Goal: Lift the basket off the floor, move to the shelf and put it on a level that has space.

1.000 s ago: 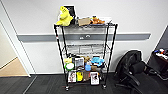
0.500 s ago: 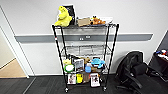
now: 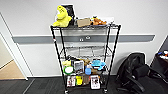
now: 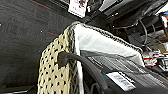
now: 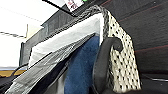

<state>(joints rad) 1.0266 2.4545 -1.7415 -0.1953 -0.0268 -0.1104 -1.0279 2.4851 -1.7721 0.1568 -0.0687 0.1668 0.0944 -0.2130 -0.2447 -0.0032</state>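
The shelf (image 3: 85, 57) stands against the far wall, its second level (image 3: 86, 52) bare. The basket (image 4: 53, 72) hangs off the dark floor between both grippers: left finger (image 4: 75, 58) and right finger (image 5: 103, 55) each hooked over an end wall, clamping it.

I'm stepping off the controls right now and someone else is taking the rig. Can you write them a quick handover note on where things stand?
Left hand: a curved dark finger hooks over one end wall of the basket. Right hand: a finger hooks over the opposite end wall.
Basket: carried between both arms above the dark floor, with dark and blue items inside.
Shelf: straight ahead against the wall. Top tier holds a yellow plush and boxes; both lower tiers are crowded. The second tier from the top looks bare.
Done: basket lifted.
Left: set it on that tier.
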